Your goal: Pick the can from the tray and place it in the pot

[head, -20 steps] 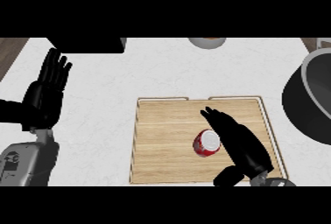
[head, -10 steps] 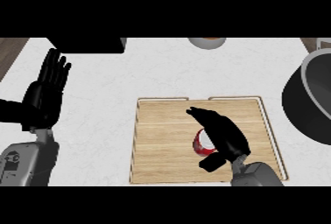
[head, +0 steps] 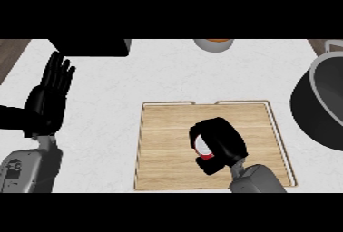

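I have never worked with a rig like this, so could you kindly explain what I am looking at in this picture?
This is one view, taken from a humanoid robot's head, looking steeply down at a white counter. The grey forearms with black hands are the robot's own. Its right hand is curled round a small red and white can on a light wooden tray, mostly hiding it. Its left hand rests open at the left, fingers up. The large dark pot at the right edge is where the can should go. At the top sit a black box-like object and a small bowl-like thing, cut off by the edge.
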